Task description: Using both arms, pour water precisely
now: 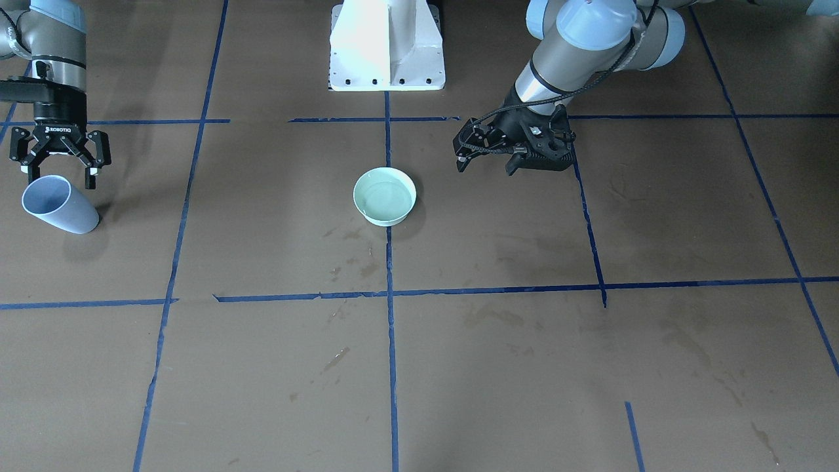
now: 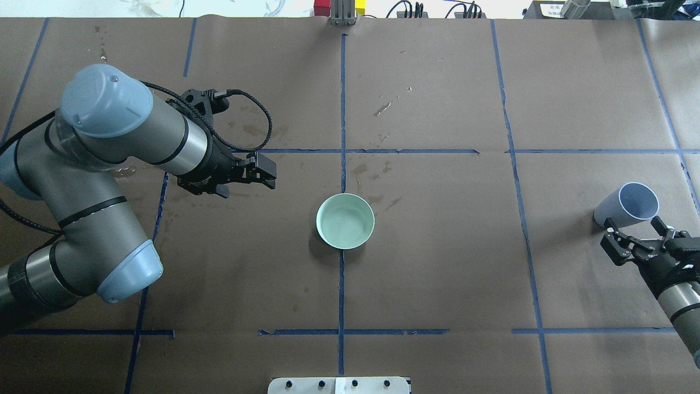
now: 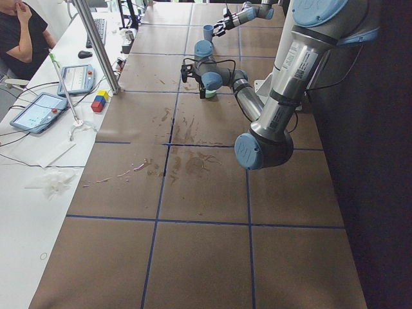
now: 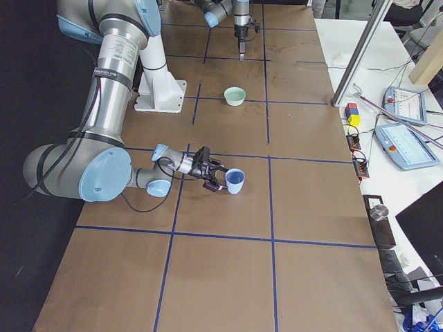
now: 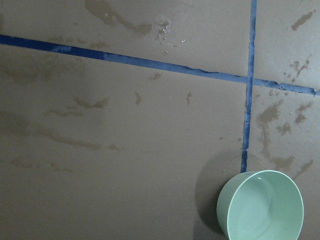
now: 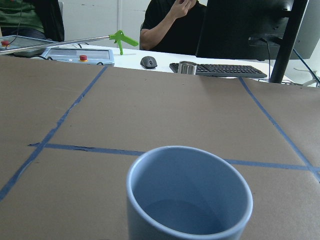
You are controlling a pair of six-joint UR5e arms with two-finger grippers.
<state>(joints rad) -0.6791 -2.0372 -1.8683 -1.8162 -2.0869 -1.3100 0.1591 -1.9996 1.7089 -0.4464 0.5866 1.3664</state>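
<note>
A mint-green bowl (image 1: 385, 195) (image 2: 345, 220) with water in it stands at the table's middle; it also shows in the left wrist view (image 5: 260, 206). A light-blue cup (image 1: 59, 204) (image 2: 629, 205) (image 6: 189, 192) holding a little water stands at the table's right end. My right gripper (image 1: 59, 177) (image 2: 633, 232) is open, its fingertips at the cup's near side, not closed on it. My left gripper (image 1: 486, 168) (image 2: 272, 178) is open and empty, hovering to the left of the bowl and apart from it.
The white pedestal base (image 1: 387, 46) is at the robot's edge. Blue tape lines and wet stains mark the brown table. Beyond the far edge are a desk with tablets (image 4: 401, 145), a keyboard (image 6: 220, 70), a metal post (image 3: 96, 45) and a seated person (image 3: 22, 32).
</note>
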